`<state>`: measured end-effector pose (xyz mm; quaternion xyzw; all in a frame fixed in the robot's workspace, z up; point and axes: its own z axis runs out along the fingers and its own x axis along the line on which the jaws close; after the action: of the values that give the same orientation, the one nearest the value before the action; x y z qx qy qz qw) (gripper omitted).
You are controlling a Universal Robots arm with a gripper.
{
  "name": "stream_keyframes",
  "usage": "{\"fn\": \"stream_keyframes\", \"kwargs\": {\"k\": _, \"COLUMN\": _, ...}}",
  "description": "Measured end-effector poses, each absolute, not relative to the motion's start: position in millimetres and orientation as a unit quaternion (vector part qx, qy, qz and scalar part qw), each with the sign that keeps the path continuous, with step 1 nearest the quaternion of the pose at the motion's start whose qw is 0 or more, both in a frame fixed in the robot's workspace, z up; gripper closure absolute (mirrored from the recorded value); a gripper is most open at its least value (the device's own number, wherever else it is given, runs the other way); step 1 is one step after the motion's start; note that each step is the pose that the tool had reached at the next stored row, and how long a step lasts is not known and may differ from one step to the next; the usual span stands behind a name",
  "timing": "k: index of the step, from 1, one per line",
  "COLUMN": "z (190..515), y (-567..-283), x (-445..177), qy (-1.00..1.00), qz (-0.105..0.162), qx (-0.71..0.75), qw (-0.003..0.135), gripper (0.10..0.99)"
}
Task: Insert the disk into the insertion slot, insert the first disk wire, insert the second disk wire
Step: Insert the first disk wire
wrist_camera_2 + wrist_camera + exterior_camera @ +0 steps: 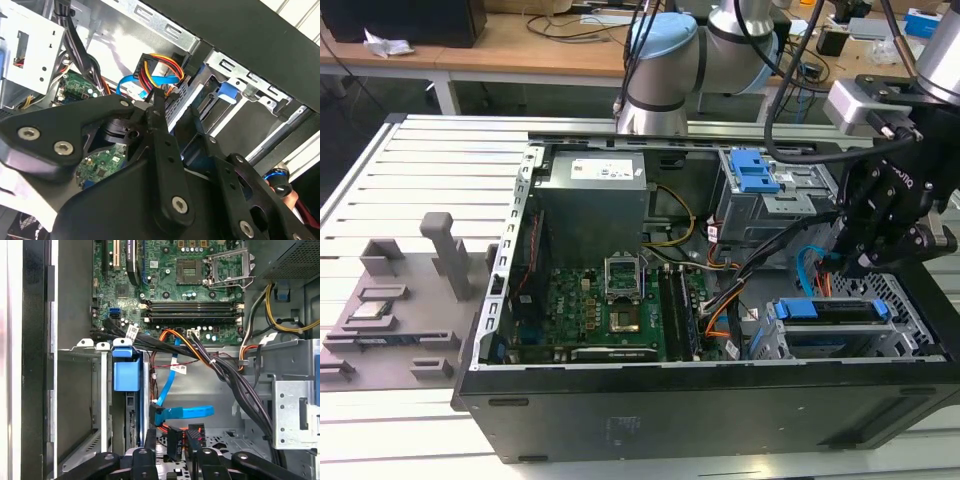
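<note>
Sitting on slotted table (420, 170), computer case (720, 420); claw (855, 268) inside; wooden desk (520, 50) behind.

Readable text: none. White label (608, 170) on the top face of the power supply (582, 215): print too fine to read. White tag (132, 332) on black cable bundle (150, 341): markings illegible.

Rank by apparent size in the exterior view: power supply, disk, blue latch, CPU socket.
1. power supply, clearly largest
2. disk, though it sits nearer the camera
3. blue latch and CPU socket: these look about alike, so not ranked against each other
</note>
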<state>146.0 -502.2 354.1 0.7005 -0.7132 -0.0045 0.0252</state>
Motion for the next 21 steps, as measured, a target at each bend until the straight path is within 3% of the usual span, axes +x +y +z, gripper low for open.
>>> {"fn": "stream_keyframes", "kwargs": {"k": 4, "z": 354.0, "y": -502.2, "x": 146.0, "qy": -0.713, "qz": -0.004, "qx": 0.700, "qw": 0.025, "gripper": 0.725}}
{"fn": "stream_keyframes", "kwargs": {"k": 7, "z": 354.0, "y": -502.2, "x": 146.0, "qy": -0.713, "qz": -0.004, "qx": 0.700, "qw": 0.025, "gripper": 0.918}}
{"fn": "stream_keyframes", "kwargs": {"k": 12, "z": 353.8, "y": -503.1, "x": 146.0, "qy": -0.713, "qz": -0.005, "qx": 0.700, "qw": 0.025, "gripper": 0.918}}
{"fn": "stream_keyframes", "kwargs": {"k": 21, "z": 343.1, "y": -532.7, "x": 149.8, "qy": -0.713, "qz": -0.004, "qx": 0.700, "qw": 0.026, "gripper": 0.918}}
